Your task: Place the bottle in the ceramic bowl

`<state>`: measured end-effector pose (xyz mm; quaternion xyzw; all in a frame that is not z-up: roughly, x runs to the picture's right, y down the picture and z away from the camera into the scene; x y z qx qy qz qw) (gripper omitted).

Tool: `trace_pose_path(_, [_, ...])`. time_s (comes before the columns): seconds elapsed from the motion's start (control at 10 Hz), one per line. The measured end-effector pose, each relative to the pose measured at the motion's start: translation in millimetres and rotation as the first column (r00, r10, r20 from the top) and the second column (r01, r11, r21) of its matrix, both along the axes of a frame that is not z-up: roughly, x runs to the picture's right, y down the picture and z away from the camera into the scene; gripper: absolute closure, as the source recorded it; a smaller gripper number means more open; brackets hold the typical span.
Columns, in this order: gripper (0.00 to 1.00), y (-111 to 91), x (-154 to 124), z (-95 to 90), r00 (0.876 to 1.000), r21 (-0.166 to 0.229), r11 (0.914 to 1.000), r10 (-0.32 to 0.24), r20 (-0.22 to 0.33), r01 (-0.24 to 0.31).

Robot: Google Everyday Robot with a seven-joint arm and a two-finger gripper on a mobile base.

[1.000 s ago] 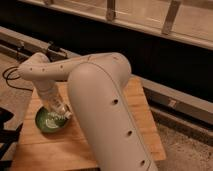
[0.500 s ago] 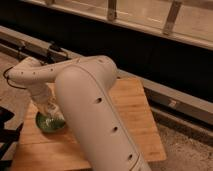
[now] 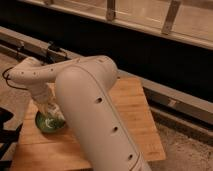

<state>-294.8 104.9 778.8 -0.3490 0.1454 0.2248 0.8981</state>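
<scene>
The robot's thick white arm (image 3: 95, 110) fills the middle of the view, a smooth rounded shell dotted with small dark holes along its side. It bends at an elbow and reaches left and downward over a wooden table (image 3: 135, 115), whose top is a pale butcher-block slab of glued strips with a squared edge.

The gripper (image 3: 48, 109) hangs at the end of the narrower forearm, directly above the ceramic bowl (image 3: 49, 122) and apparently reaching down into it. Whether the jaws are spread or pressed together cannot be told.

The ceramic bowl is round and shallow, glossy green with pale whitish patches inside, and sits on the table near its left edge, partly hidden by the wrist. The bottle cannot be picked out with certainty; pale shapes at the gripper's tip, just over the bowl's inside, may be it or may be part of the gripper.

Behind the table runs a dark wall with a metal rail (image 3: 170, 97) along its foot, and a black cable (image 3: 55, 48) loops near the arm's wrist. The floor (image 3: 190, 150) at the right is rough and speckled.
</scene>
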Motion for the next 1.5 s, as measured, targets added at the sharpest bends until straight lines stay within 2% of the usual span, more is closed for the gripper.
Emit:
trace_pose_path(1.0, [0.99, 0.4, -0.5, -0.1, 1.000, -0.001, 1.0000, 0.000, 0.000, 0.000])
trace_pose_path(1.2, [0.84, 0.4, -0.4, -0.1, 1.000, -0.001, 1.0000, 0.000, 0.000, 0.000])
trace_pose_path(1.5, [0.54, 0.4, -0.6, -0.1, 1.000, -0.001, 1.0000, 0.000, 0.000, 0.000])
